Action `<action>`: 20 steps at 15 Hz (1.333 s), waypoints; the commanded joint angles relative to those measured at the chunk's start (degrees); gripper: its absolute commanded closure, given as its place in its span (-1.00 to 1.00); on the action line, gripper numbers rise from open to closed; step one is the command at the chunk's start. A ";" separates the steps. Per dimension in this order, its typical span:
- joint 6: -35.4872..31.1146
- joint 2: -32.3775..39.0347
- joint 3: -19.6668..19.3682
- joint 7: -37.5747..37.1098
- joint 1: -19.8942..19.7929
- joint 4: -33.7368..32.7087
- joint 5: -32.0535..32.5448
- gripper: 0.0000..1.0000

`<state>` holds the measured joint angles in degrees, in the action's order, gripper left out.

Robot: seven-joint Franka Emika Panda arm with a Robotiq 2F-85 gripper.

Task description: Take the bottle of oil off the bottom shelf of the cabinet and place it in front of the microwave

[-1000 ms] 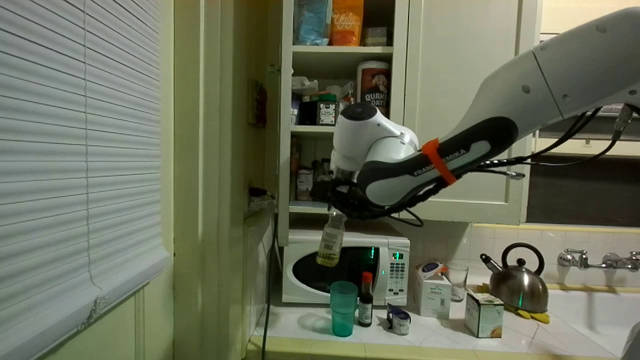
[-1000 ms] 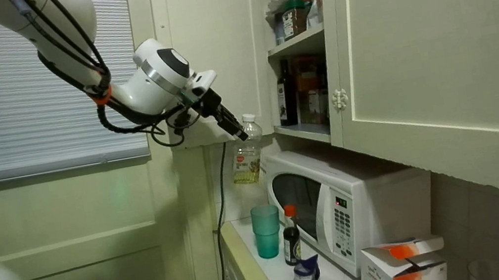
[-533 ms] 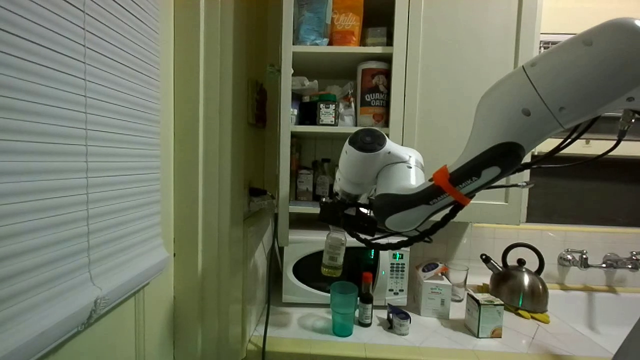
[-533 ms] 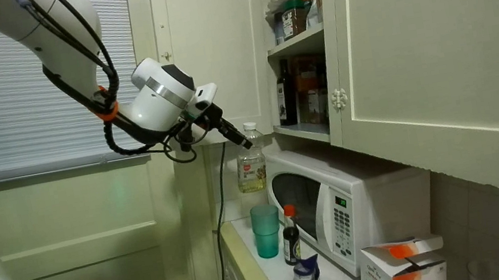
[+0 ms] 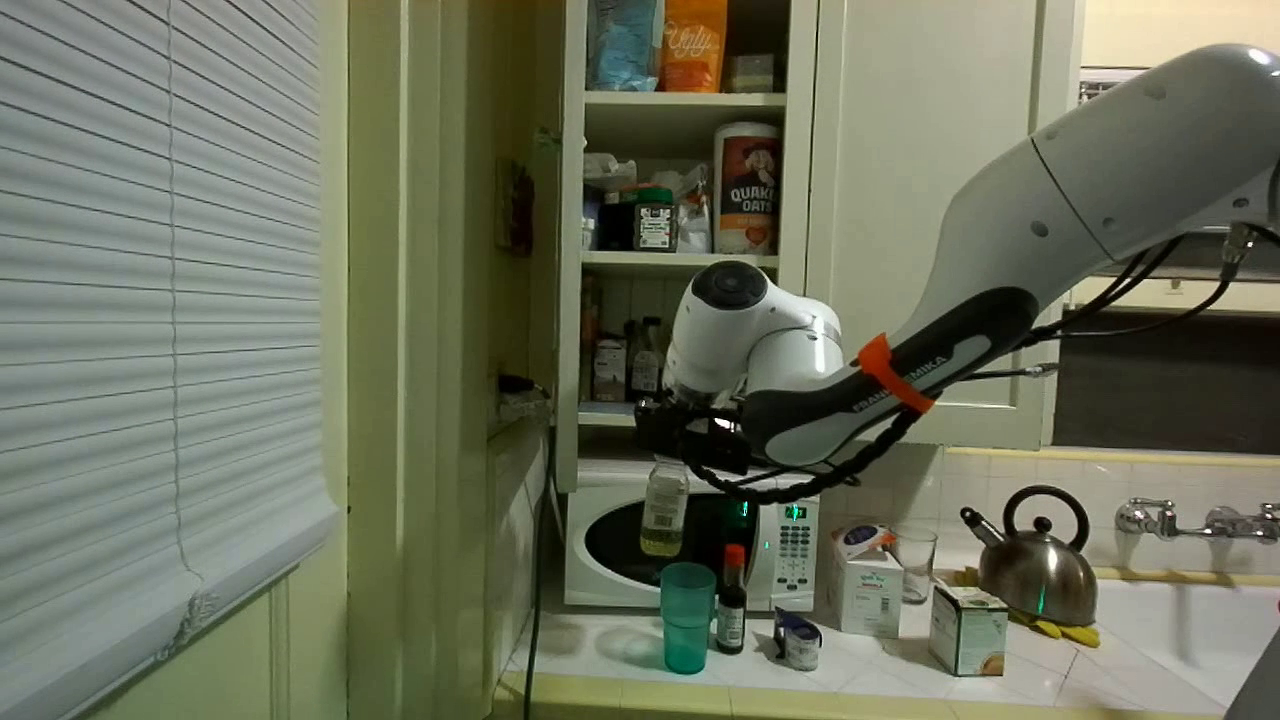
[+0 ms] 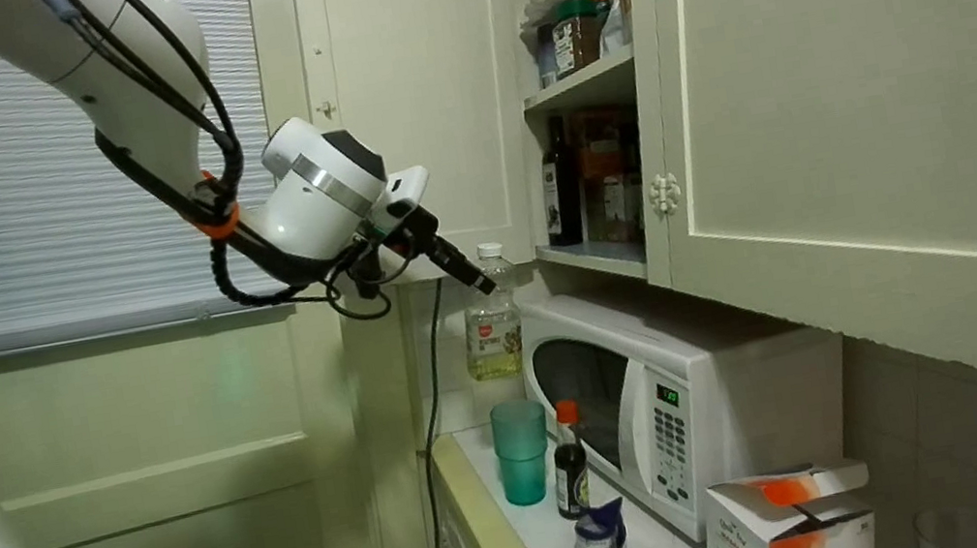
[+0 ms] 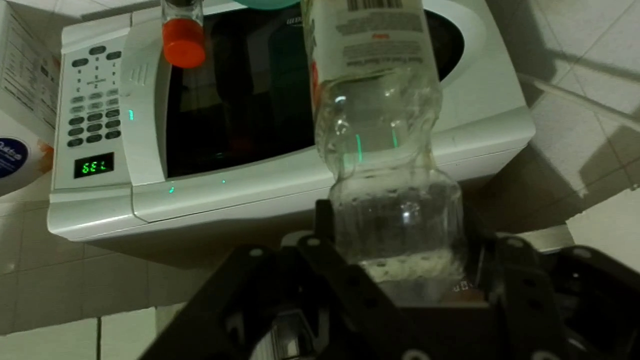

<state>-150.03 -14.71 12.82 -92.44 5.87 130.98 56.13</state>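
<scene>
At the near edge of the scene, the counter (image 5: 850,706) is bordered in pale yellow. In an exterior view, a teal cup (image 5: 687,620) is set toward its left, with a dark red-capped bottle (image 5: 731,612) just beside it on the right. Farther right, a small container (image 5: 800,642) and a small box (image 5: 968,632) are placed, with a white tea box (image 5: 870,592) a little farther back between them. A steel kettle (image 5: 1045,582) is seen at the right, farther back still.

Above the counter, well apart from it, the bottle of oil (image 6: 493,344) is held in the air, slightly tilted, with yellow liquid at its base. Its upper part is pinched between the fingers (image 7: 345,280) of the gripper (image 7: 397,215). In an exterior view it is seen in front of the left part of the microwave (image 5: 705,525), higher than the teal cup.

The microwave is set at the far side of the counter. Above it, in the cabinet (image 5: 800,190), a tall dark bottle (image 6: 563,184) and boxes (image 6: 613,207) are borne by the bottom shelf (image 6: 600,263).
</scene>
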 commanded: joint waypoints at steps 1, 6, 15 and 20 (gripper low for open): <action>-3.97 5.43 0.27 1.84 -0.51 -4.80 4.09 0.32; -11.34 11.16 -1.58 7.22 -0.84 -8.69 4.37 0.32; -19.97 17.67 -3.31 5.16 -1.35 -9.73 11.16 0.32; -20.16 20.09 -4.30 -3.37 -0.96 -11.74 20.95 0.32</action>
<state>-168.56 3.55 9.16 -89.12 4.79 121.53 70.75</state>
